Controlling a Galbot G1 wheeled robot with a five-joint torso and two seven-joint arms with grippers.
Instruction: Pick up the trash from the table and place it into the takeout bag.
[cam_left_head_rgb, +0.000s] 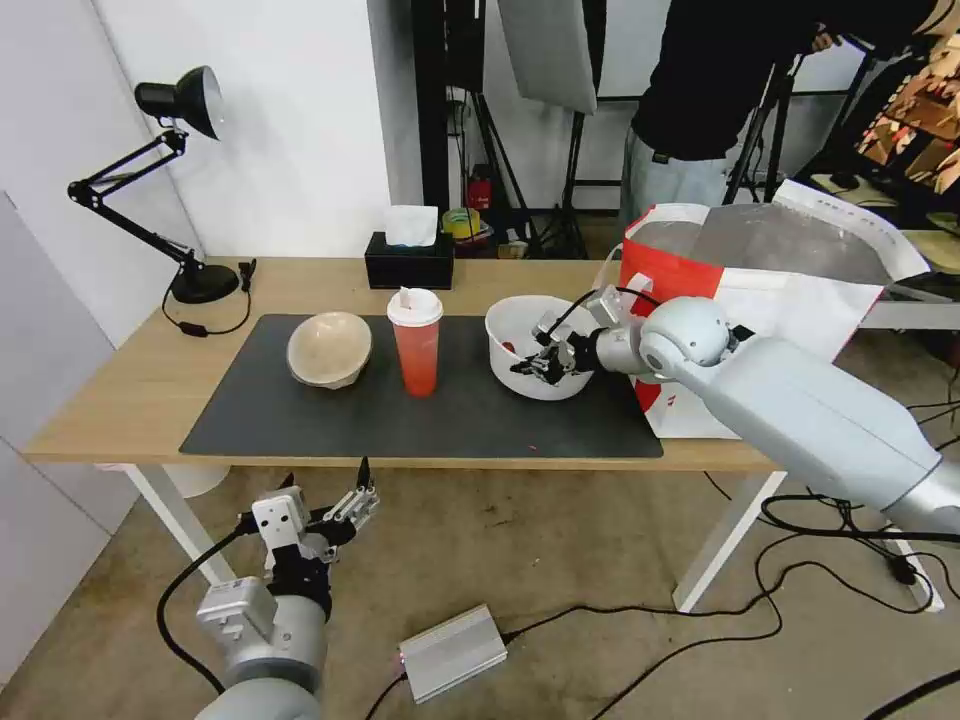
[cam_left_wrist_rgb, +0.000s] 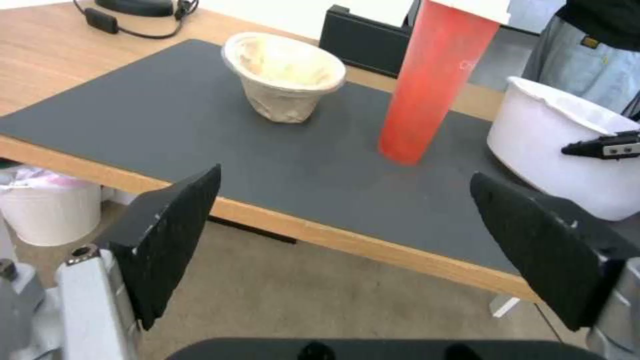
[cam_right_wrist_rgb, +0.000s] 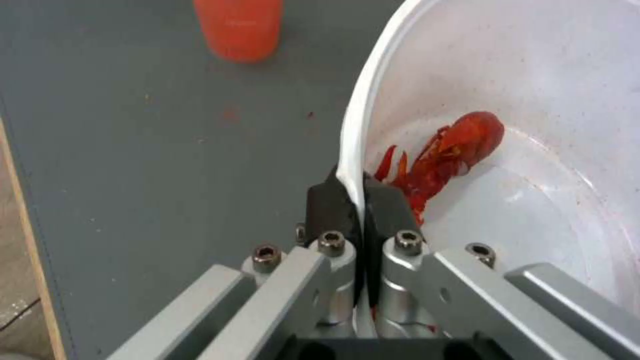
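Takeout bag (cam_left_head_rgb: 760, 300) stood at table's (cam_left_head_rgb: 120, 390) 3 o'clock end. White bowl (cam_left_head_rgb: 535, 345) sat on mat beside it; right gripper (cam_left_head_rgb: 545, 362) pinched its rim, red scrap, probably crayfish (cam_right_wrist_rgb: 460, 147), inside. Left gripper (cam_left_head_rgb: 335, 505) hung at 6 o'clock below table edge, fingers spread.

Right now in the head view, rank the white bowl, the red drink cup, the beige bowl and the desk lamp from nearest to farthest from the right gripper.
1. White plastic bowl: its rim is pinched by the right gripper, beside the takeout bag.
2. Red drink cup: mid-mat, to the bowl's left.
3. Beige bowl: left part of the mat.
4. Desk lamp: far left corner of the table.
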